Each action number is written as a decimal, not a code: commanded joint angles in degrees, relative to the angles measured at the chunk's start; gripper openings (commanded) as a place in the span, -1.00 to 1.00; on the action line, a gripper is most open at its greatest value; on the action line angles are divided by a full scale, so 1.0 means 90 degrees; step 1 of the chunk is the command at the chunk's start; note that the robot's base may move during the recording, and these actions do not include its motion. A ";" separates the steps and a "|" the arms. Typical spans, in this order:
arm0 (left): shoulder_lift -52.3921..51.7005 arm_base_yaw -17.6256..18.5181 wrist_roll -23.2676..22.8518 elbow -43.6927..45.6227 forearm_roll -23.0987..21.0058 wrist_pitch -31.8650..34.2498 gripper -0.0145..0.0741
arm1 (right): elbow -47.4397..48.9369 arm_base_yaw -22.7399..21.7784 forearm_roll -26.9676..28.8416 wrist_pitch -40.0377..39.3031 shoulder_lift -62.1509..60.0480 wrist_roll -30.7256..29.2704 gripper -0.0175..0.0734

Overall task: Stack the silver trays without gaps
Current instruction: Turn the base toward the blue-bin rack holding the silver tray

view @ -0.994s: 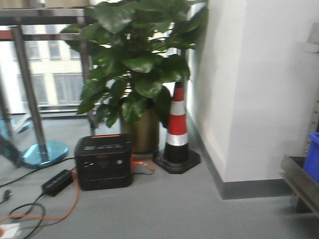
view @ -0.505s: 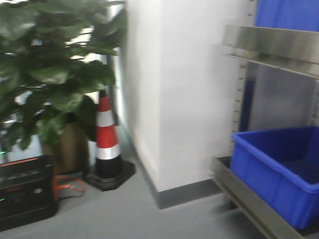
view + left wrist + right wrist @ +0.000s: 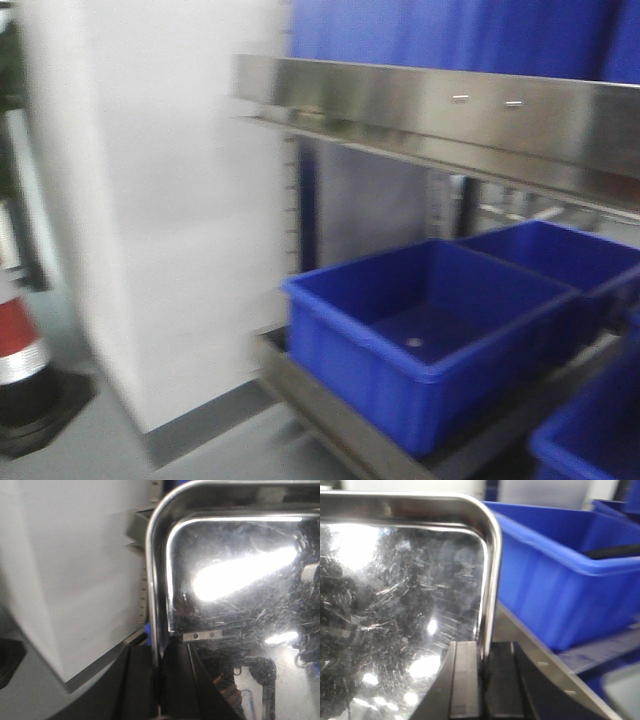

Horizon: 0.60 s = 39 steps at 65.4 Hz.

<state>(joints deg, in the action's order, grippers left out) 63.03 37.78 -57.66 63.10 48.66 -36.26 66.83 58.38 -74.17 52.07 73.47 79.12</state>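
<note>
Left pincer (image 3: 159,652) is clenched on the rolled rim of a silver tray (image 3: 240,580), one dark finger (image 3: 140,680) on each side of the left edge, just near of the tray's rounded far-left corner. The tray floor is scratched and throws strong glare. A white wall (image 3: 65,570) with a grey baseboard (image 3: 95,667) sits left of it. Right pincer (image 3: 483,647) is clenched the same way on the right-hand rim of a silver tray (image 3: 395,605), just near of its far-right corner. Can't tell from the wrist views whether both arms hold one tray or two. A blue bin (image 3: 560,580) is just right of that rim, sitting on a steel shelf (image 3: 535,650). The front view is motion-blurred. It shows a broad steel shelf rail (image 3: 430,105) with two screws (image 3: 460,98) across the top, with blue (image 3: 450,35) above it too smeared to identify. Below the rail, an open blue bin (image 3: 430,340) sits on the lower shelf (image 3: 330,410), a second bin (image 3: 570,260) is touching it on the far right side, and a third (image 3: 590,440) is cut off at the near right corner. A white wall (image 3: 170,220) fills the left half, with a red-and-white traffic cone (image 3: 20,350) on the grey floor (image 3: 220,450) at the far left edge.
</note>
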 commanded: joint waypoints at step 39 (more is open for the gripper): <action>-0.0052 0.0018 0.0013 0.0049 0.0128 0.0144 -0.71 | 0.0047 0.0001 -0.0345 -0.0785 -0.0060 -0.0068 -0.78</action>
<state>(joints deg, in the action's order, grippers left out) 63.03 37.78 -57.66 63.10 48.78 -37.29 66.83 58.24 -74.17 49.90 73.47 79.21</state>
